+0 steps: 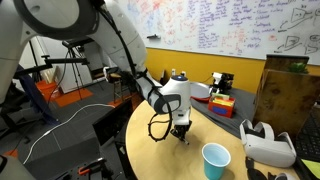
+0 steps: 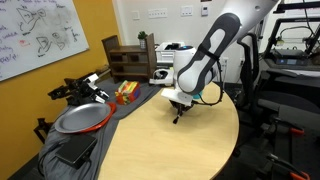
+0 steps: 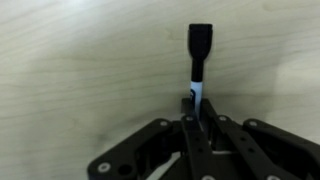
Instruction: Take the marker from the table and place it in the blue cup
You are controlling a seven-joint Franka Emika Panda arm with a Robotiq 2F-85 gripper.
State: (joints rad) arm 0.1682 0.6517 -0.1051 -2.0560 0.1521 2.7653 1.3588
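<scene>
Gripper point(image 3: 197, 104) jaws clamp one end of the marker point(image 3: 200, 50). Its long axis runs straight away from them across the table point(image 3: 80, 70), broad black end outermost.

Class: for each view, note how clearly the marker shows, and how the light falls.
Wrist view: marker crisp against the pale table, gripper dark in the foreground. Exterior view: marker too small to tell at the gripper. Exterior view: table evenly lit, no glare.

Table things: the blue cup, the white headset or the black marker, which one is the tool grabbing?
The black marker. The tool is shut on its end, while the blue cup and white headset sit off to the side, untouched.
</scene>
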